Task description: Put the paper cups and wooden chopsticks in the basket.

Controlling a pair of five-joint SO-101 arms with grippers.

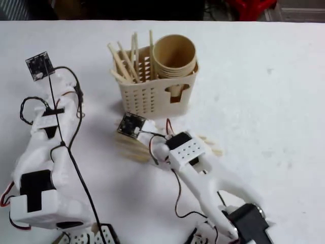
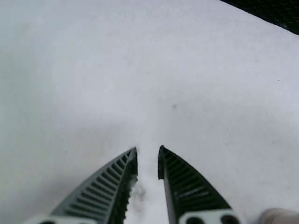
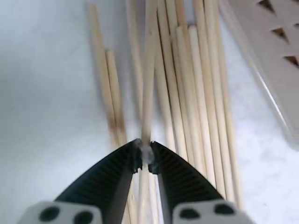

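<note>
Nearest in the high view, the right arm (image 1: 203, 178) is stretched toward the basket (image 1: 152, 96), which already holds stacked cups (image 1: 175, 53) and several upright chopsticks (image 1: 127, 61). Loose sticks (image 1: 133, 151) are seen lying on the worktop (image 1: 274, 101) beneath that arm's wrist, just in front of the basket. The left arm (image 1: 40, 152) is set well apart at the side. In the left wrist view, the left claw (image 2: 147, 151) is seen slightly parted, with nothing between its jaws, above bare worktop. In the right wrist view, the right claw (image 3: 145, 150) is clenched on one stick (image 3: 148, 79) above the loose sticks (image 3: 187, 93), with the basket wall at the edge. The step in hand is judged to be carrying this single stick to the basket. It should be raised straight up until clear, so that its neighbours are not dragged. It should then be tipped upright and lowered beside the cups, with the grip kept firm and the swing slow.
</note>
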